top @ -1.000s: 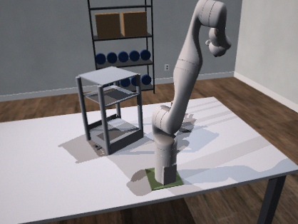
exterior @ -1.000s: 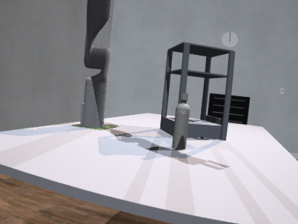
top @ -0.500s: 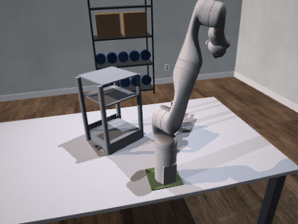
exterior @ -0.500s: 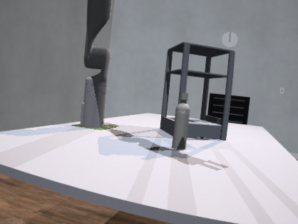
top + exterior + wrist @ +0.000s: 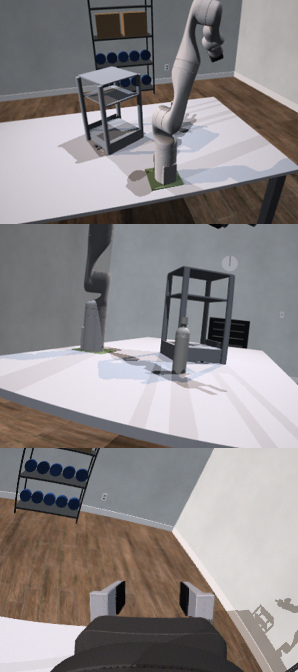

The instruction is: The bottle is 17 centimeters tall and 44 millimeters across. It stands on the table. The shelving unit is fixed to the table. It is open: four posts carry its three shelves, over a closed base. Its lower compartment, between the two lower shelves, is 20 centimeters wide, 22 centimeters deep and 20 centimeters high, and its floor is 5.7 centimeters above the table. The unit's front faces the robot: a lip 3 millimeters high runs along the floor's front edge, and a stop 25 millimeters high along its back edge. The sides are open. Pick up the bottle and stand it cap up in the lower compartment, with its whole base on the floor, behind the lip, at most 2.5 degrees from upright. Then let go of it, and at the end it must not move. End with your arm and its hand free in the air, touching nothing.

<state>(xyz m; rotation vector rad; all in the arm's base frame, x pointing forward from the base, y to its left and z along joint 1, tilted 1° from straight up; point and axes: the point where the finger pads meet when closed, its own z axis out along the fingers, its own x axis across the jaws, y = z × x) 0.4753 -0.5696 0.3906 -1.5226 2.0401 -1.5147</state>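
Grey bottle (image 5: 180,348) stands upright beside the shelf (image 5: 228,317); the gripper (image 5: 152,597), wide open and empty, is high overhead, well apart.

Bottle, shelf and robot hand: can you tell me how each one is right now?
bottle: standing upright on the table, cap up, in front of the shelving unit, not held.
shelving unit: lower compartment holds no bottle.
gripper: open wide, nothing between its fingers, raised high and facing the room's floor and wall.
arm: stretched up tall from its base, far above the bottle.
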